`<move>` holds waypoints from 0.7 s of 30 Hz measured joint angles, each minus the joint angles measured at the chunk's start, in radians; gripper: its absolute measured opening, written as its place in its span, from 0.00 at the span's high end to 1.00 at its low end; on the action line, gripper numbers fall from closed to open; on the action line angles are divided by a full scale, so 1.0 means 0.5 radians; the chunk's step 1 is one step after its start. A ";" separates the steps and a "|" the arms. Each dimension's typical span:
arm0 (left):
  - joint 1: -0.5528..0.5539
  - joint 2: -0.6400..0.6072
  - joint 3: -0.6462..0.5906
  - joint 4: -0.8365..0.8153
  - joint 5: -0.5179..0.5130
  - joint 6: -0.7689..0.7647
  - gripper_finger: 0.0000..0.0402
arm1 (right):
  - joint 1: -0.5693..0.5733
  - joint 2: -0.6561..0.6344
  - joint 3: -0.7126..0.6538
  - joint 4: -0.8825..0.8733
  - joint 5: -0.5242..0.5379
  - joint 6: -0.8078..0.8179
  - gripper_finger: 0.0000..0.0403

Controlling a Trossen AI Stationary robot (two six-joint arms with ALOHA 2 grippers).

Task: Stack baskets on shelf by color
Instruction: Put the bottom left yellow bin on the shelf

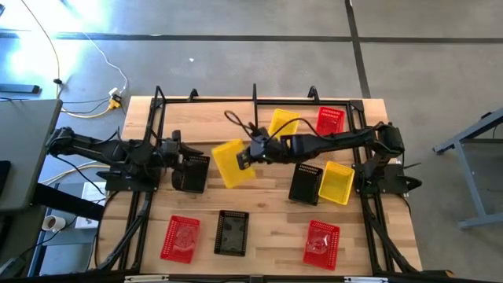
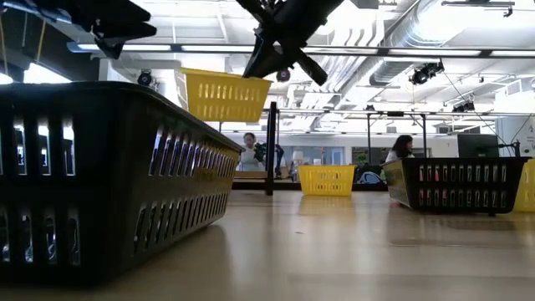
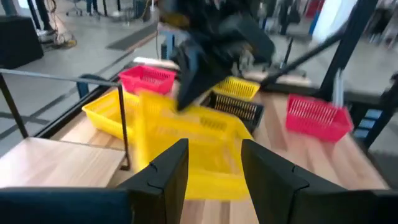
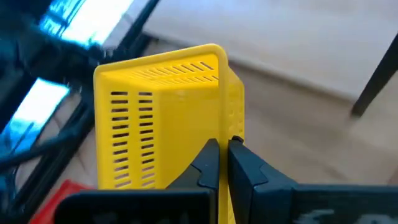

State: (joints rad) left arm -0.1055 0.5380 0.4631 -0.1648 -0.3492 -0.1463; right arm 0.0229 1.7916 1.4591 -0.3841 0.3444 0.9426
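My right gripper (image 1: 247, 155) reaches over the table's middle and is shut on a yellow basket (image 1: 230, 163), which hangs in the air (image 2: 224, 94). My left gripper (image 1: 185, 154) stands open at the table's left, above a black basket (image 1: 191, 174), with nothing between its fingers (image 3: 214, 167). A yellow basket (image 1: 283, 123) and a red basket (image 1: 331, 119) sit at the far side on the tabletop, right of the shelf (image 1: 212, 110), a pale plank inside black tubing. More baskets rest flat on the tabletop. My right gripper pinches one wall of the yellow basket at its rim (image 4: 227, 138), close to a corner, between its two fingers. It comes from the table's right, slanting down. The basket is lifted clear of the table, slightly tilted, its open side up (image 2: 251, 79).
A black basket (image 1: 306, 182) and a yellow one (image 1: 336, 182) lie side by side at the right. Near the front edge lie a red basket (image 1: 181, 237), a black one (image 1: 233, 233) and another red one (image 1: 322, 242). An upright shelf post (image 2: 272, 146) stands at the far middle.
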 joint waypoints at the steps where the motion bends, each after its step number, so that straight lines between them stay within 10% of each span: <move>1: 0.000 0.048 0.041 -0.034 -0.001 0.011 0.66 | -0.019 0.000 0.021 -0.004 0.027 -0.022 1.00; 21: 0.001 1.006 0.540 -0.163 -0.225 0.339 0.66 | -0.154 0.001 0.075 0.106 0.346 -0.107 1.00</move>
State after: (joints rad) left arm -0.1051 1.0409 0.7329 -0.2464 -0.4618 0.0231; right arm -0.0539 1.7920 1.4967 -0.3309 0.5172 0.8891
